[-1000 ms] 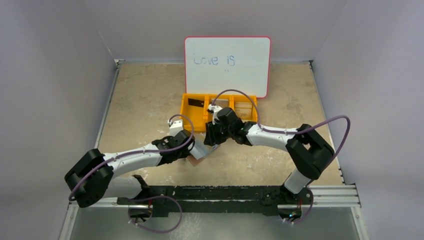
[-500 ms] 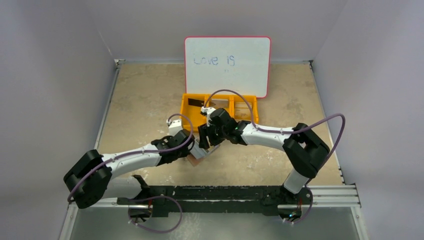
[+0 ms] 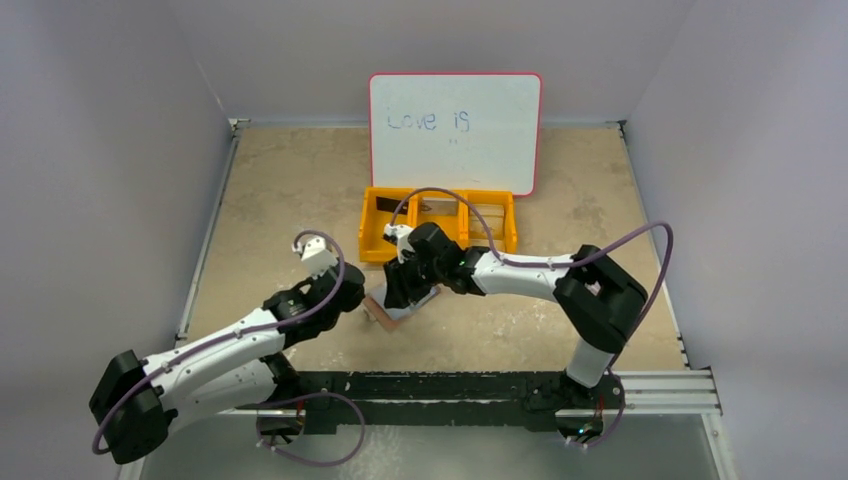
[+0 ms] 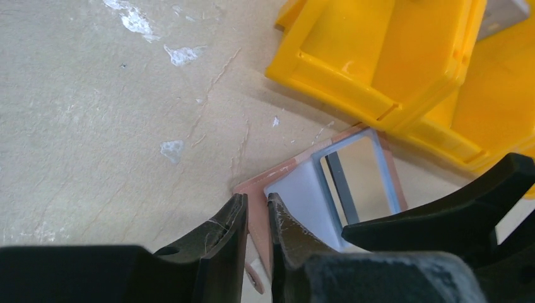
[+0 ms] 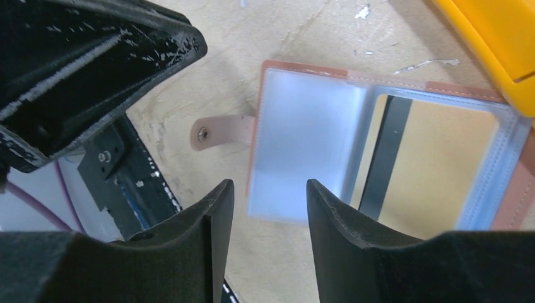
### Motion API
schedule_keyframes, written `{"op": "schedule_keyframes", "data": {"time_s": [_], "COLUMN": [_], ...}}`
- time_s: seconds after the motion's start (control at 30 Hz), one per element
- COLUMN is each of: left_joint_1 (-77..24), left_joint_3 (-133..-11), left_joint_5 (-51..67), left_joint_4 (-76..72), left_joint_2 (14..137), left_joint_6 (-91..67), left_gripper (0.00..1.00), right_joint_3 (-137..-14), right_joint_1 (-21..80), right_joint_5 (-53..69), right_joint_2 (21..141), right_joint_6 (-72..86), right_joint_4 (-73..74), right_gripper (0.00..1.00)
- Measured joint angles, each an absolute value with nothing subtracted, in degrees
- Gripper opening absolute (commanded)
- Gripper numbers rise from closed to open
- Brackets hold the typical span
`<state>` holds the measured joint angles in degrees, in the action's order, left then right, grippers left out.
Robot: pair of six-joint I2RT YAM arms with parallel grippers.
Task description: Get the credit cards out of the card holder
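The whiteboard (image 3: 455, 130) at upper centre reads "Love is". The right pincer (image 5: 268, 192) gapes over the card holder (image 5: 309, 151). The left pincer (image 4: 257, 211) is pinched together, empty.

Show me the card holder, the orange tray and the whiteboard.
card holder (image 5: 309, 145), right wrist view, on its pale clear pocket.
orange tray (image 4: 378, 50), left wrist view, on a bare wall.
whiteboard (image 3: 455, 135), top view, middle of its white face.
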<state>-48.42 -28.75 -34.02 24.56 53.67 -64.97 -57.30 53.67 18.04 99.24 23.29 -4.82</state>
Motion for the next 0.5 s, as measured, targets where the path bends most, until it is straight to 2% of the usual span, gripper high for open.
{"op": "schedule_keyframes", "data": {"time_s": [0.1,0.17,0.23,0.5], "left_joint_1": [-48.42,-48.42,-48.42,-48.42], "left_joint_3": [-28.75,-28.84,-29.43,-36.69], "left_joint_5": [-34.83,-34.76,-34.48,-31.51], "left_joint_4": [25.41,25.19,24.73,19.11], "left_joint_2": [50.48,49.32,49.12,56.07], "left_joint_6": [-65.54,-65.41,-64.99,-63.26], "left_gripper": [0.26,0.30,0.32,0.32], "right_joint_3": [-56.90,-56.29,-55.07,-46.72], "right_joint_1": [53.56,53.45,53.17,47.83], "right_joint_5": [18.63,18.37,17.15,10.98], "right_joint_2": [98.41,96.60,93.62,80.44], "right_joint_6": [23.88,24.34,24.86,29.52], "right_joint_4": [-5.72,-5.98,-6.70,-10.94], "right_gripper": [0.48,0.43,0.41,0.39]}}
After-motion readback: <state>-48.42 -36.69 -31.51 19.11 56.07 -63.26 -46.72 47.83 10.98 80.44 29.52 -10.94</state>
